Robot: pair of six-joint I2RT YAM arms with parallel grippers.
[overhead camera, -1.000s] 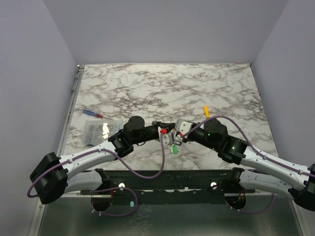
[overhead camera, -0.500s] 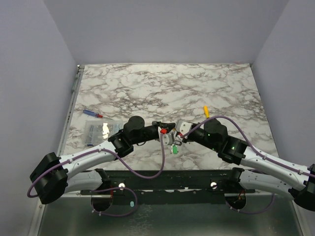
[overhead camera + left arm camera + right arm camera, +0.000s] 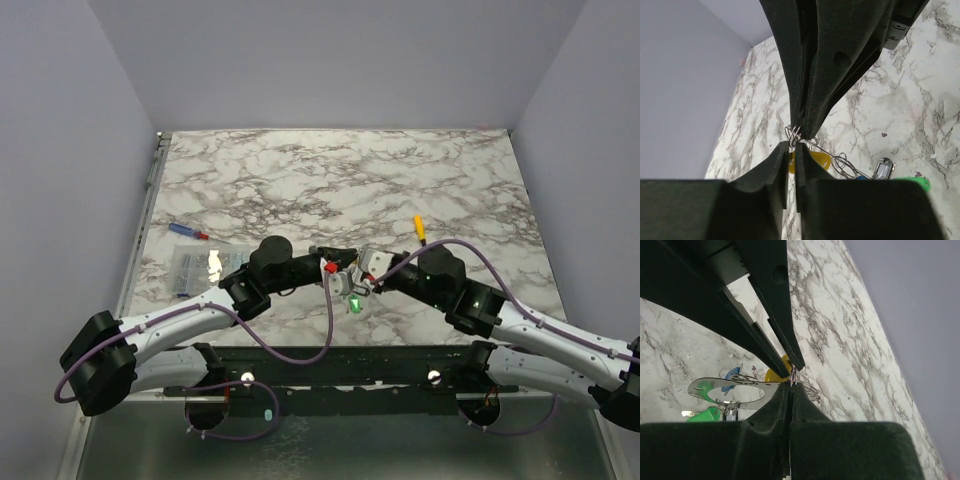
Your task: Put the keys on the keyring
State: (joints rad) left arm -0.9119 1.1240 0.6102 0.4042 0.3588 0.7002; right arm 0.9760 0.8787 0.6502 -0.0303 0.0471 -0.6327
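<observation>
Silver wire of the keyring [image 3: 795, 134] sits pinched between two tools that meet tip to tip over the front middle of the marble bench [image 3: 300, 170]. The left tool [image 3: 791, 147] has its fingers drawn almost together on the coils. The right tool [image 3: 790, 386] is closed tight on the same coils from the opposite side. Wire runs from the pinch to a cluster of keys just below: a yellow-headed key [image 3: 776, 375], a green-headed key [image 3: 353, 303] and a blue-headed key [image 3: 732, 374]. An orange-yellow screwdriver [image 3: 419, 226] lies alone, well apart to the right. Near the left edge lie a clear packet [image 3: 198, 266] and a blue-and-red stick [image 3: 188, 231].
</observation>
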